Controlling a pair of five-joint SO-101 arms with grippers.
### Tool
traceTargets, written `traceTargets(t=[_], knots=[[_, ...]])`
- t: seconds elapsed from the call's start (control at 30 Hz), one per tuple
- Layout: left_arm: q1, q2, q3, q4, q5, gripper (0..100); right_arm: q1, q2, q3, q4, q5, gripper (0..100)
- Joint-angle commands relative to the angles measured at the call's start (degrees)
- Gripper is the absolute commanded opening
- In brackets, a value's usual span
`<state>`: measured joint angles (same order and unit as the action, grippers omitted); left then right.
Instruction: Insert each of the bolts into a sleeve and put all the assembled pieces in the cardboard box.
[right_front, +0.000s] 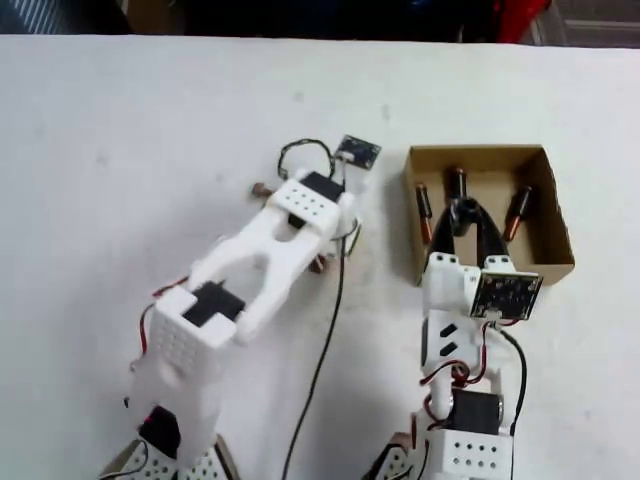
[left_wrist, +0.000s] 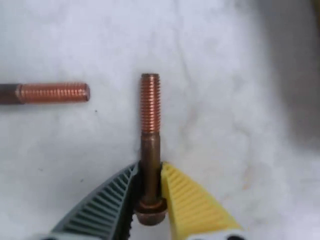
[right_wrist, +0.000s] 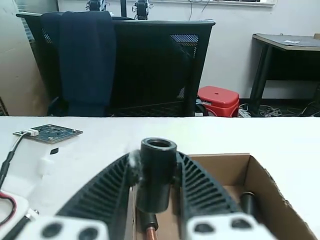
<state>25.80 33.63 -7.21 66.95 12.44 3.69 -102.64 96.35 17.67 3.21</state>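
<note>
My left gripper is shut on a copper bolt just above its flanged head. The bolt lies on the white table with its thread pointing away from the fingers. A second bolt lies crosswise beside it. In the high view the left arm covers this spot, and a copper end pokes out beside it. My right gripper is shut on a black sleeve, held upright with its open end up, over the near wall of the cardboard box. Bolt-and-sleeve pieces lie inside the box.
A small circuit board with a black cable running back along the table sits between the left arm and the box. Behind the table stand a dark chair and a red bin. Bare table stretches to the far left.
</note>
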Motion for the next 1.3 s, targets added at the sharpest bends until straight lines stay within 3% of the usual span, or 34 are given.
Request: traceTargets(t=[0.0, 0.23, 0.47, 0.8, 1.1, 1.27], knots=[[0.0, -0.4, -0.9, -1.2, 0.0, 3, 0.5, -0.5, 0.5, 0.2, -0.5, 1.6], [-1.9, -2.0, -1.8, 5.8, -0.9, 2, 0.4, -0.5, 0.5, 0.3, -0.5, 1.6], [-6.3, -9.1, -4.9, 16.4, -13.5, 2, 0.3, -0.5, 0.5, 0.3, -0.5, 1.6], [-17.5, -22.7, -5.3, 27.2, -14.9, 2, 0.3, -0.5, 0.5, 0.3, -0.4, 1.6], [-29.4, -23.4, -3.2, 29.7, -42.5, 2, 0.3, -0.5, 0.5, 1.4, -0.4, 1.6], [-35.1, -23.4, 2.1, 25.0, -50.1, 2, 0.3, -0.5, 0.5, 1.5, -0.4, 1.6]])
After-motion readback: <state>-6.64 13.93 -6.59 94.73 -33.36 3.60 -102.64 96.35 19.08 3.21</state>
